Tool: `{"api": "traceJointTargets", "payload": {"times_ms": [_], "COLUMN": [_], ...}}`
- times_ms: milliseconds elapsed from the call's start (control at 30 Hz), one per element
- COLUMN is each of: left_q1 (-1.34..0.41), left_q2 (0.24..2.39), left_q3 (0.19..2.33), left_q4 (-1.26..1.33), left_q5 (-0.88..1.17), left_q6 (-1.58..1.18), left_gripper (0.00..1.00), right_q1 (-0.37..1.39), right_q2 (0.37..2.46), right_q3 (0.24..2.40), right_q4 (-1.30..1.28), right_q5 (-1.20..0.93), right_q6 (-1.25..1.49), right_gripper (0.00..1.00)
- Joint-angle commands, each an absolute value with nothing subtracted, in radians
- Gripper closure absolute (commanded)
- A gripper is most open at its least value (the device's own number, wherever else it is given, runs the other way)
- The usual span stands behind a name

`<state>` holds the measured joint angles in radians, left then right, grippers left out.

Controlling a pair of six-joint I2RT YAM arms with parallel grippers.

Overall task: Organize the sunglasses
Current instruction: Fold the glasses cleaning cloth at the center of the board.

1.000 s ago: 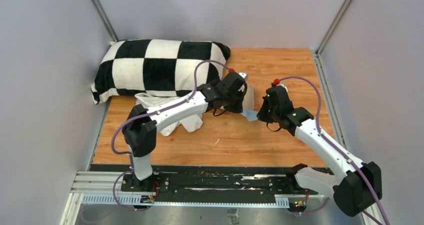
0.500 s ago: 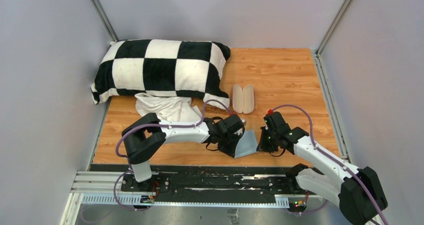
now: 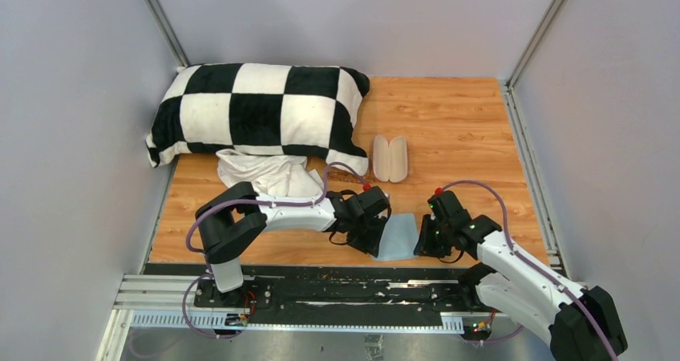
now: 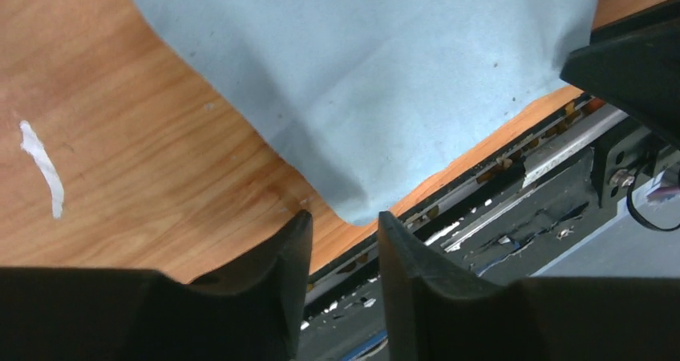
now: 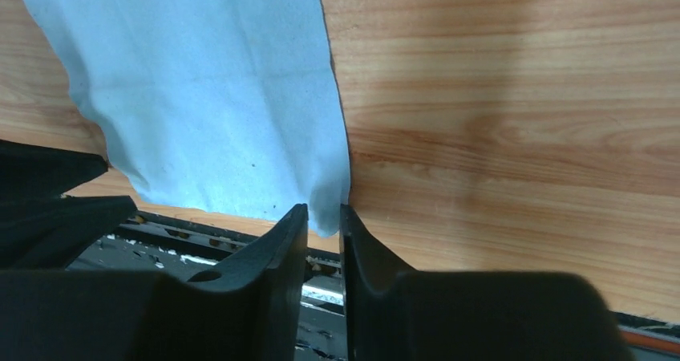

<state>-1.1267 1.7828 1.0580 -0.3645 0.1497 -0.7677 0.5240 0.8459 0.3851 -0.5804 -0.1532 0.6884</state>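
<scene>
The sunglasses are not in view. The light-blue cloth [image 3: 398, 237] lies spread on the wood near the table's front edge. My left gripper [image 3: 375, 239] is at its left corner and my right gripper [image 3: 422, 244] at its right corner. In the left wrist view the jaws [image 4: 343, 217] stand apart, with the cloth's corner [image 4: 353, 204] just beyond the tips. In the right wrist view the jaws [image 5: 322, 210] stand a narrow gap apart, with a cloth corner [image 5: 325, 217] between the tips. The pink case [image 3: 390, 158] lies open, cream inside up, farther back.
A black-and-white checked pillow [image 3: 257, 108] fills the back left. A crumpled white cloth [image 3: 269, 176] lies in front of it. The black base rail [image 3: 337, 285] runs along the front edge, right below the blue cloth. Grey walls close in both sides.
Both grippers carried the blue cloth from beside the case down to the front edge. It was held up between them half a second ago and now lies flatter, with the jaws parted.
</scene>
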Motion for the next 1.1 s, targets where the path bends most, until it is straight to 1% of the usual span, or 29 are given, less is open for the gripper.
{"api": "traceJointTargets", "payload": {"times_ms": [0,67,167,200,300,367,467,567,667,767,900,1000,1067], "left_q1": [-1.131,-1.131,-1.126,-1.119,-1.082,-1.055,-1.031,-1.011,-0.986,-0.958,-0.951,-0.951,-0.951], "left_q2": [1.747,1.721,1.669,1.653,1.617,1.608,1.636,1.689,1.739,1.782,1.831,1.872,1.891], "left_q3": [1.067,1.078,1.095,1.098,1.108,1.119,1.165,1.194,1.194,1.181,1.169,1.176,1.179], "left_q4": [-0.456,-0.508,-0.575,-0.582,-0.563,-0.534,-0.511,-0.493,-0.44,-0.399,-0.337,-0.323,-0.318], "left_q5": [0.13,0.1,0.029,0.011,0.002,-0.03,-0.086,-0.097,-0.067,-0.028,0.027,0.046,0.056], "left_q6": [-0.767,-0.746,-0.72,-0.712,-0.704,-0.699,-0.671,-0.638,-0.632,-0.653,-0.674,-0.688,-0.695], "left_gripper": [0.54,0.52,0.52,0.52,0.52,0.52,0.5,0.48,0.48,0.53,0.57,0.6,0.65], "right_q1": [0.538,0.537,0.537,0.537,0.532,0.52,0.479,0.435,0.424,0.415,0.403,0.392,0.386], "right_q2": [0.83,0.835,0.839,0.84,0.854,0.875,0.956,1.08,1.179,1.216,1.221,1.221,1.222], "right_q3": [0.406,0.438,0.49,0.507,0.555,0.584,0.617,0.662,0.71,0.722,0.721,0.715,0.711], "right_q4": [-0.66,-0.685,-0.714,-0.717,-0.705,-0.665,-0.583,-0.528,-0.513,-0.496,-0.489,-0.489,-0.488], "right_q5": [-0.126,-0.108,-0.042,-0.013,0.105,0.124,0.09,-0.001,-0.059,-0.086,-0.09,-0.091,-0.092], "right_q6": [0.69,0.683,0.661,0.658,0.648,0.626,0.574,0.519,0.479,0.465,0.457,0.455,0.455], "right_gripper": [0.7,0.68,0.66,0.64,0.62,0.61,0.63,0.71,0.7,0.67,0.63,0.62,0.62]}}
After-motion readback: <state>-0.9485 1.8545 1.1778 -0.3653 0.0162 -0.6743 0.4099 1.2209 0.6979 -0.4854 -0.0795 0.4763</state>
